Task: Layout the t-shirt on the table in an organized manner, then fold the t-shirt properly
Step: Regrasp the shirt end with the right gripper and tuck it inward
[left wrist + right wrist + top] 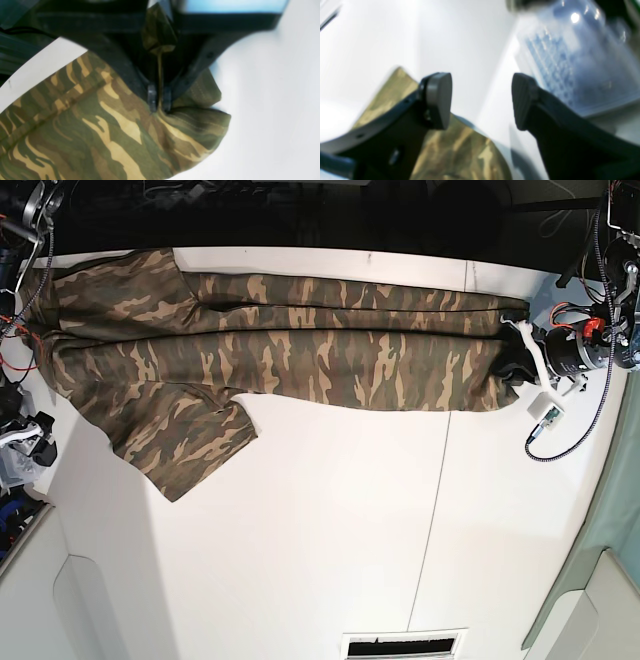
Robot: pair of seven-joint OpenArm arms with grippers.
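Camouflage t-shirt [290,345] stretched long and flat across the far part of the white tabletop [330,520], running nearly from one side edge to the other in the base view. One sleeve splayed toward the near side at that view's left, lying flat on the surface. Several lengthwise creases along the body of the cloth. Thin dark seam line [432,510] crossing the tabletop from the shirt's edge toward the near side. Left end effector [159,101] at the base view's right end of the shirt, pads [151,97] pressed together on a pinched ridge of fabric, a bunch of cloth rising between the fingers toward the wrist camera. Shirt hem spread out below that grip, bare white surface beside it. Right end effector [481,101] spread wide, nothing between its pads, hanging well above the tabletop beside the shirt's splayed sleeve, clear of the cloth. Blurred bluish translucent object [572,57] beyond the right pad, identity unclear. Cables and red-tipped hardware [585,330] beside the left arm at the tabletop's edge.
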